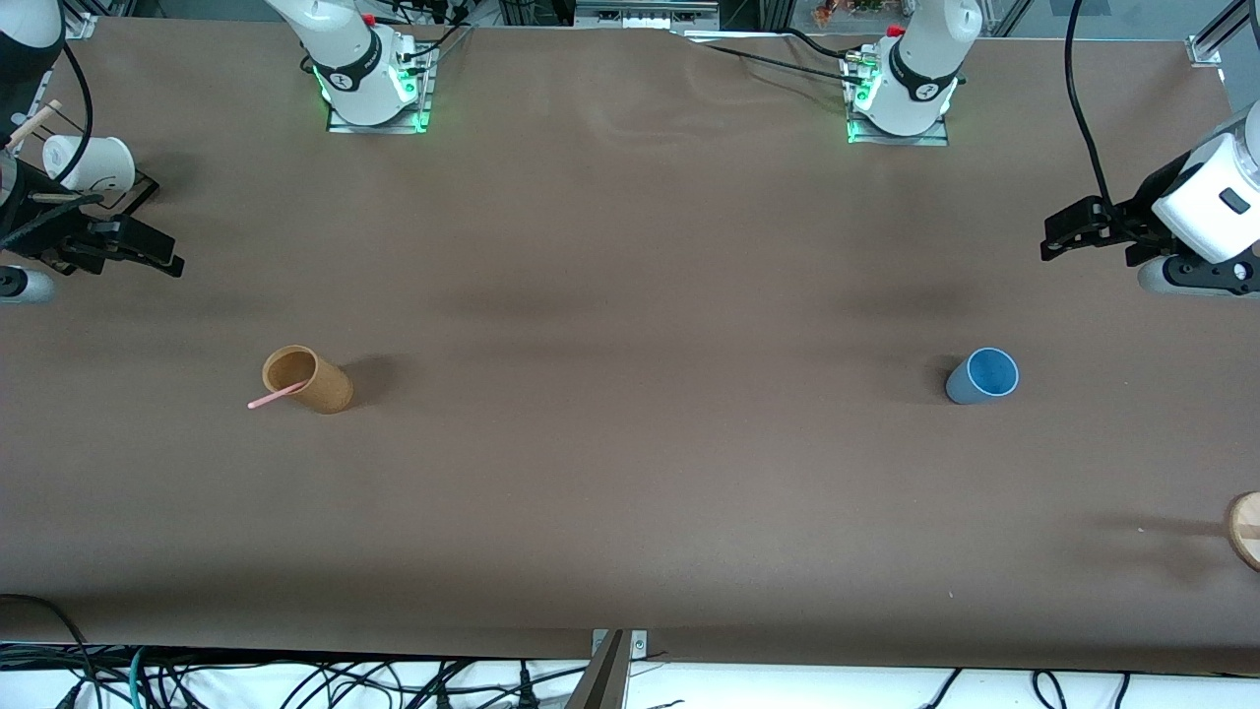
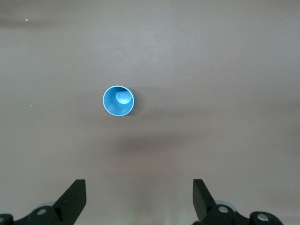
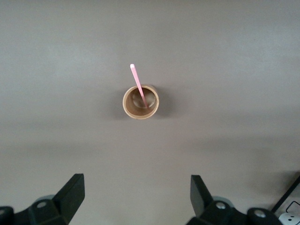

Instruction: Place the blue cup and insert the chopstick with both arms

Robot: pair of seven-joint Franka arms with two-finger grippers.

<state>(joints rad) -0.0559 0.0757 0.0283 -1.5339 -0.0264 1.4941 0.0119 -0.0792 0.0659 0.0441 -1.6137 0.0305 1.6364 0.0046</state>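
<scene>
Nearest the front camera, at the left arm's end of the table, a round wooden disc (image 1: 1246, 530) pokes in at the view's edge; you can ignore it.

Start at your left gripper (image 2: 138, 199): its jaws stand spread wide with nothing between them, and the blue cup (image 2: 118, 101) sits upright on the table (image 2: 225, 70), ahead of the jaws, well apart from them and nearer one fingertip than the other. Your right gripper (image 3: 137, 197) is just as wide and empty; the tan cup (image 3: 140, 101) stands ahead of its jaws, with the pink chopstick (image 3: 139, 87) leaning out of that cup, its lower end inside.

By my reading, nothing has begun: both arms hang high over their ends of the table, neither touching anything. Your next move likely calls for lowering the left jaws around the blue cup's wall, and the right jaws onto the chopstick's free upper end, a thin target needing careful centering.

Count: one blue cup, one tan cup, one pink chopstick, and a white cup (image 1: 90, 162) with a wooden stick (image 1: 32, 123) near the right arm.
</scene>
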